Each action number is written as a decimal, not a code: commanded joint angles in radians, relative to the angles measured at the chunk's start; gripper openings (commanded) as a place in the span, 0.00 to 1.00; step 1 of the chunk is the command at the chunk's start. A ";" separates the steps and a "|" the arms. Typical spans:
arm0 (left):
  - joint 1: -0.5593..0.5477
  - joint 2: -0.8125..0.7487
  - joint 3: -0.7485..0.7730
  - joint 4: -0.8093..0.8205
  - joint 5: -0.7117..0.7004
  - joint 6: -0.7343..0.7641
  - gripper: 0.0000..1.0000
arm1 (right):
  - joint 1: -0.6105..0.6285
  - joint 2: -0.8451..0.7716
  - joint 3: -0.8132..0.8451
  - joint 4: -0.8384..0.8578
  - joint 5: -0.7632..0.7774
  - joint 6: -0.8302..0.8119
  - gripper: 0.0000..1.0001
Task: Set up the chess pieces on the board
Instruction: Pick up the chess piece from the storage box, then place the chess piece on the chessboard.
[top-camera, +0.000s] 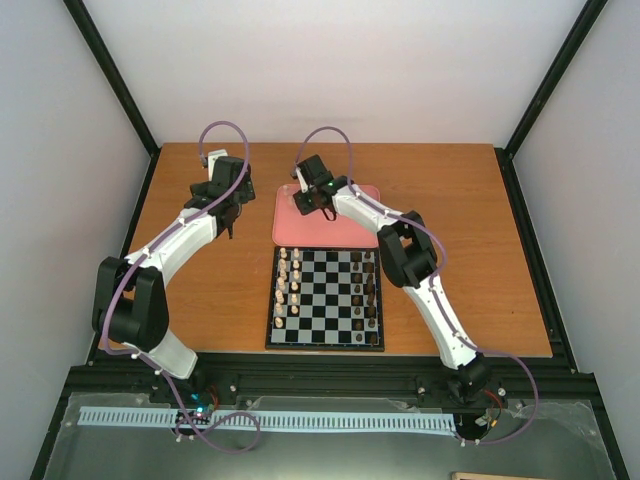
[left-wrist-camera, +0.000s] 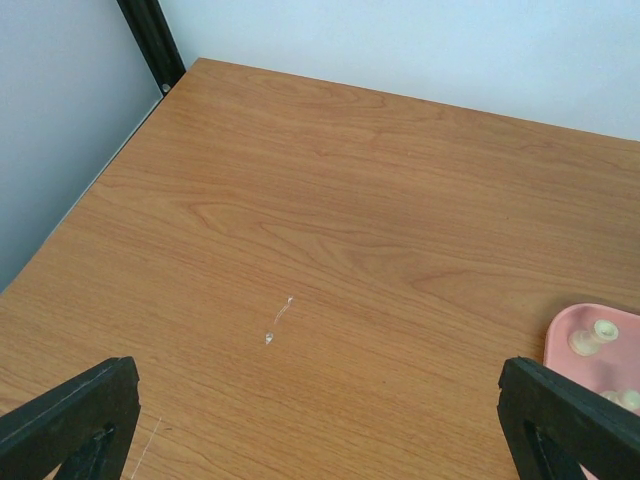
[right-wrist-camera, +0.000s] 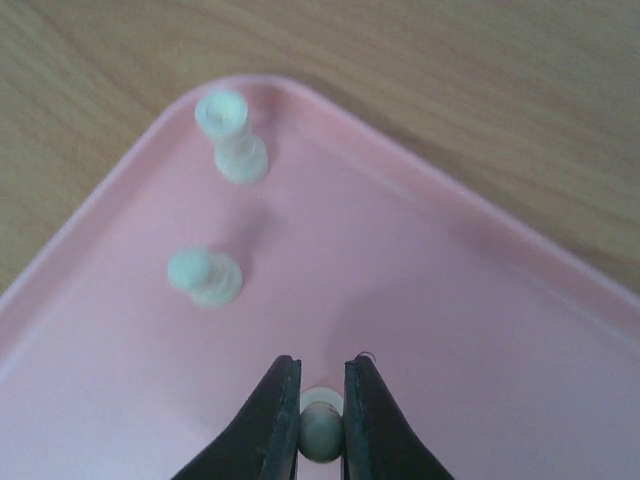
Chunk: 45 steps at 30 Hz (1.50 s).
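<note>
The board (top-camera: 325, 300) lies in front of the arms, with cream chess pieces (top-camera: 288, 285) in its two left columns. More cream pieces stand on the pink tray (right-wrist-camera: 450, 330) behind it: a rook-like one (right-wrist-camera: 232, 140) and a pawn (right-wrist-camera: 203, 275). My right gripper (right-wrist-camera: 322, 362) is low over the tray, shut on the round head of a third cream pawn (right-wrist-camera: 320, 432) which it is lifting off the tray. My left gripper (left-wrist-camera: 318, 370) hangs open above bare table to the left of the tray (left-wrist-camera: 625, 335), with nothing between its fingers.
Dark brown pieces (top-camera: 368, 290) fill the board's two right columns. The pink tray (top-camera: 355, 225) touches the board's far edge. In the left wrist view a cream piece (left-wrist-camera: 592, 338) stands near the tray's corner. A black frame post (left-wrist-camera: 150, 40) rises at the table's far left corner.
</note>
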<state>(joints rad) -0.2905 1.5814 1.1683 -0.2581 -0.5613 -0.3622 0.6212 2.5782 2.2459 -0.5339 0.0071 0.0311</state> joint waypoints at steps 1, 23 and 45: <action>-0.007 0.008 0.040 0.005 -0.014 0.013 1.00 | 0.004 -0.186 -0.147 0.049 -0.013 0.006 0.03; -0.007 0.005 0.044 -0.004 0.010 0.017 1.00 | 0.425 -0.955 -1.036 0.201 0.145 0.142 0.03; -0.007 -0.011 0.033 0.002 0.000 0.018 1.00 | 0.600 -0.980 -1.330 0.438 0.092 0.299 0.03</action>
<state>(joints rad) -0.2905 1.5814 1.1683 -0.2588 -0.5499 -0.3607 1.2121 1.5768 0.9337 -0.1661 0.1158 0.3069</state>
